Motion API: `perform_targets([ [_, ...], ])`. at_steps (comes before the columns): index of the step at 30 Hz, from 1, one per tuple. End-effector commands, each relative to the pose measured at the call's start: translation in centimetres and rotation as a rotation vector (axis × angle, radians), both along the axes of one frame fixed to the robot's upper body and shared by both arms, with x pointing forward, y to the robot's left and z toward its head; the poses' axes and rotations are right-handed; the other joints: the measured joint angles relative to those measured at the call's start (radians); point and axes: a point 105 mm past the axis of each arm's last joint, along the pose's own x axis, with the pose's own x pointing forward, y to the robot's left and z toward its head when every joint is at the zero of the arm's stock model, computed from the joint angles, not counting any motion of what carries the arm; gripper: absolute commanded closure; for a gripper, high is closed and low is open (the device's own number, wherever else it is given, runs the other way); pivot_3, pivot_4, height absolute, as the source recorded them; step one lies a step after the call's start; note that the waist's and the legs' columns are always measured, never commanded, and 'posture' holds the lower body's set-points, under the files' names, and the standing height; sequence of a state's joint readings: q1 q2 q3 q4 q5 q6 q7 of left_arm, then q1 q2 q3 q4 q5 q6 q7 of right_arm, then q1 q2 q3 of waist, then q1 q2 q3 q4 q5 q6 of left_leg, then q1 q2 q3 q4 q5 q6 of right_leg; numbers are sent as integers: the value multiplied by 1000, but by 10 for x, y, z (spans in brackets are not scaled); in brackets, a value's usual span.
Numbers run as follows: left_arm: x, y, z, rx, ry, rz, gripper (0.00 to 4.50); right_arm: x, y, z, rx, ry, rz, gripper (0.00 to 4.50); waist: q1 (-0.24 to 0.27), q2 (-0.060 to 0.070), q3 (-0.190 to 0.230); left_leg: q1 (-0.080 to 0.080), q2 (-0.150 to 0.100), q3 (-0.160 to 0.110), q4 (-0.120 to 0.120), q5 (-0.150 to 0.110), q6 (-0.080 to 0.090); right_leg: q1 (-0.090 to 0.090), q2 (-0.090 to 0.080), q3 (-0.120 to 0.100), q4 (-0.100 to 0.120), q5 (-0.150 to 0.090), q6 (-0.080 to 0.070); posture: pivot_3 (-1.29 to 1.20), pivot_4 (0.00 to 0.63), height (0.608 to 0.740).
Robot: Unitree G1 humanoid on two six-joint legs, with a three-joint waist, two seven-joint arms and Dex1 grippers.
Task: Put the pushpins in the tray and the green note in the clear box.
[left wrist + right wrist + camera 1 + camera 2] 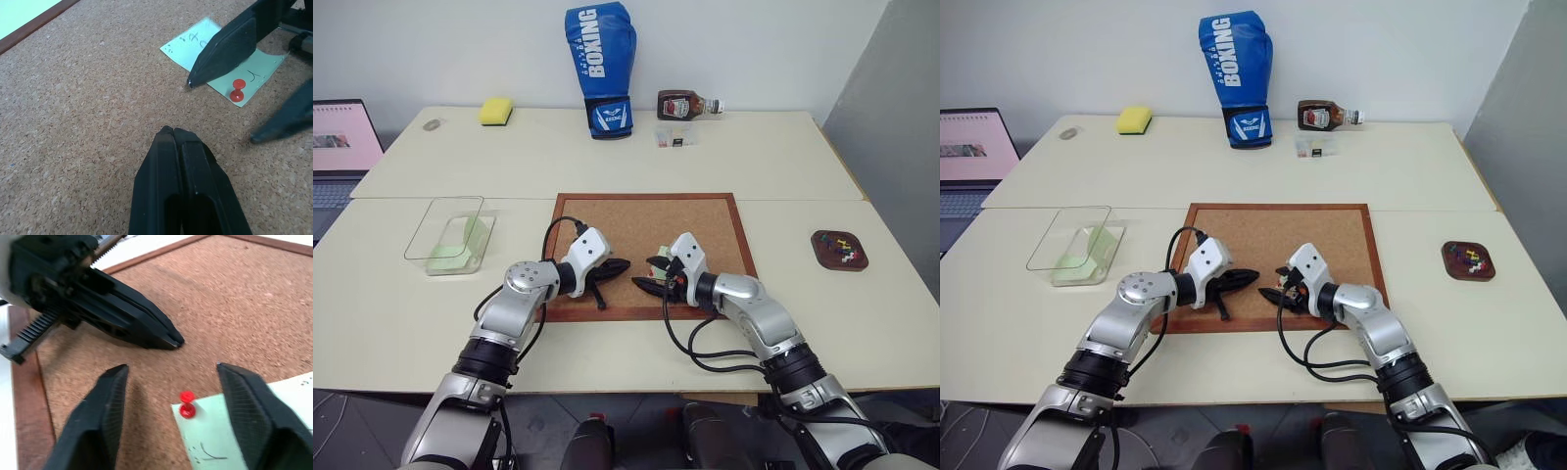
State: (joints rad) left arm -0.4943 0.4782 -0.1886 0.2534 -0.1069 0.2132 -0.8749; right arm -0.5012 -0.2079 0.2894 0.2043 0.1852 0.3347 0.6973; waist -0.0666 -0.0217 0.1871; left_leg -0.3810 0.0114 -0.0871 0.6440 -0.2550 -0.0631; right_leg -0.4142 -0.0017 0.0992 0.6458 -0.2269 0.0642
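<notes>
Pushpin first: a red pin (186,405) is stuck through one corner of a green note (221,58) lying on the cork board (636,220), near the board's front edge. The note has some pen scribbles on it.

Right gripper (171,377) sits low over that spot with its fingers spread apart, one on either side of the pin, holding nothing, not touching the pin as far as I can see. Left gripper (174,132) is just beside it on the board, pointing at the right one, fingers pressed together and empty. The two tips are close but apart.

Off to the left on the table is the clear box (423,235), and there's a pale green sheet in it. Off to the right, near the table's edge, is the little brown tray (823,253) with a few coloured pins inside.

Further back: a tiny clear case (674,135), a sauce bottle (685,104) on its side, a blue boxing glove (600,67) standing up, a yellow sponge (495,111), and a laptop (340,147) at the far left.
</notes>
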Motion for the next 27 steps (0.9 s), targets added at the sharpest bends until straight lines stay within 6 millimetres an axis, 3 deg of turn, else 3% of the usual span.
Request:
perform_targets([
  [1,2,9,-3,30,6,35,4500,5,0,14,21,-49,-5,2500,0,0,0,0,0,0,0,0,0,0,0,0,0,0,0,0,150,740],
  [11,0,10,-7,31,13,37,4500,2,-1,9,-31,-86,18,4429,0,0,0,0,0,0,0,0,0,0,0,0,0,0,0,0,150,740],
  [16,-1,9,-9,28,19,38,4500,3,-5,13,-20,-89,3,4486,-3,0,0,0,0,0,0,0,0,0,0,0,0,0,0,0,150,740],
  [27,-5,7,-12,23,34,34,4500,-3,-13,60,42,-174,0,4486,-5,0,0,-6,-1,0,-1,0,0,-5,-1,0,0,0,0,0,150,740],
])
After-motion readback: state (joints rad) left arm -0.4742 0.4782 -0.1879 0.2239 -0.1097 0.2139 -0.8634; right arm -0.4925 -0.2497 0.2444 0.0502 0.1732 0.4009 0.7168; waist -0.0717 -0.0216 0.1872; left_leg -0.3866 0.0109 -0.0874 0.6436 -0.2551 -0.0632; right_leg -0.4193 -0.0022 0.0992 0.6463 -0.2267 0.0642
